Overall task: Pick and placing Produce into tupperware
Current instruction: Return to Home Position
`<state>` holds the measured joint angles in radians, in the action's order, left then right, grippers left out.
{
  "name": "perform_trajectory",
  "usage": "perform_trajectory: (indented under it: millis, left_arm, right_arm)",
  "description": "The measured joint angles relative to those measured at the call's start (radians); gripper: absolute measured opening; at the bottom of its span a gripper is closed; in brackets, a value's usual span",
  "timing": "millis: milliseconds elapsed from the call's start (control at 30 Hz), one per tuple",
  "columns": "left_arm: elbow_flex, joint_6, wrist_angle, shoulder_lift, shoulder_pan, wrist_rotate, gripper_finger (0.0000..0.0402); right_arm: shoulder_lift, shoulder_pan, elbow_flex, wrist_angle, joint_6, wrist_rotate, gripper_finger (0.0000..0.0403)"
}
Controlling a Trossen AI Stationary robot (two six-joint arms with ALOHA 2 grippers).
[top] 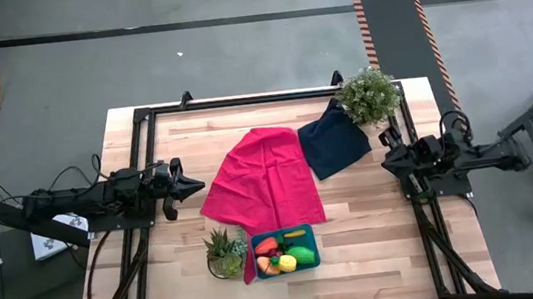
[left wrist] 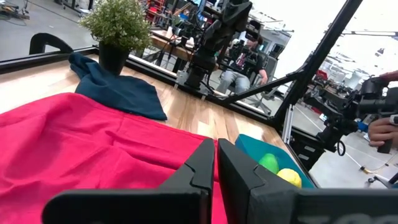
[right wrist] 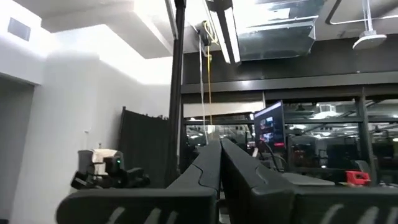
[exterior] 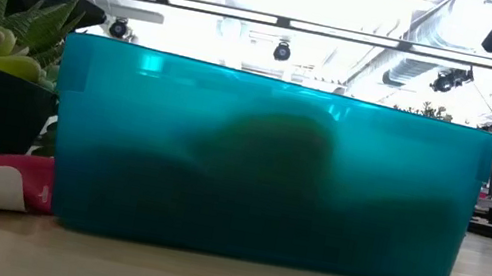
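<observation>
Toy produce fills a teal tupperware (top: 314,237) set close to the front edge of the wooden table (top: 388,246). Inside are a red-orange carrot (top: 265,245), a green oval (top: 302,255), a yellow piece (top: 288,263), an orange piece (top: 263,264) and a thin yellow stick (top: 294,234) lying along the far wall. A small succulent (top: 225,252) stands just beside the container's left end, and the lower tip of a red cloth (top: 262,180) runs down between the two. The left gripper (top: 198,185) hangs over the table's left side, fingers pressed together and empty, tips just short of the red cloth's left edge. The right gripper (right wrist: 219,144) sits folded at the table's right edge, tilted up toward the ceiling, its fingers likewise pressed together on nothing. A navy cloth (top: 332,142) lies at the far right, touching the pot of a leafy potted plant (top: 369,94) by the back rail. Bare wood lies open from the container's right side as far as the right arm's black frame. A person's hand (left wrist: 380,132) shows in the room beyond the table
</observation>
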<state>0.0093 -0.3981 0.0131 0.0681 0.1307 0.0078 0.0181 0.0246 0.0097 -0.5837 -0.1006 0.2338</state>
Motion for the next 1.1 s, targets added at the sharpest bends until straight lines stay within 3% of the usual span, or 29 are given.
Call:
perform_trajectory:
  millis: [200,567,1100]
  left_arm:
    - [0.000,0.000,0.000,0.000,0.000,0.000,0.0010]
    - [0.000,0.000,-0.001,0.000,0.000,0.000,0.0010]
    - [0.000,0.000,-0.001,0.000,0.000,0.000,0.0010]
  right_arm:
    - [0.000,-0.057,0.000,0.076,0.033,-0.008,0.0000]
    - [0.000,-0.142,0.000,0.297,0.007,-0.159,0.0000]
    - [0.000,-0.151,-0.001,0.564,-0.015,-0.175,0.0000]
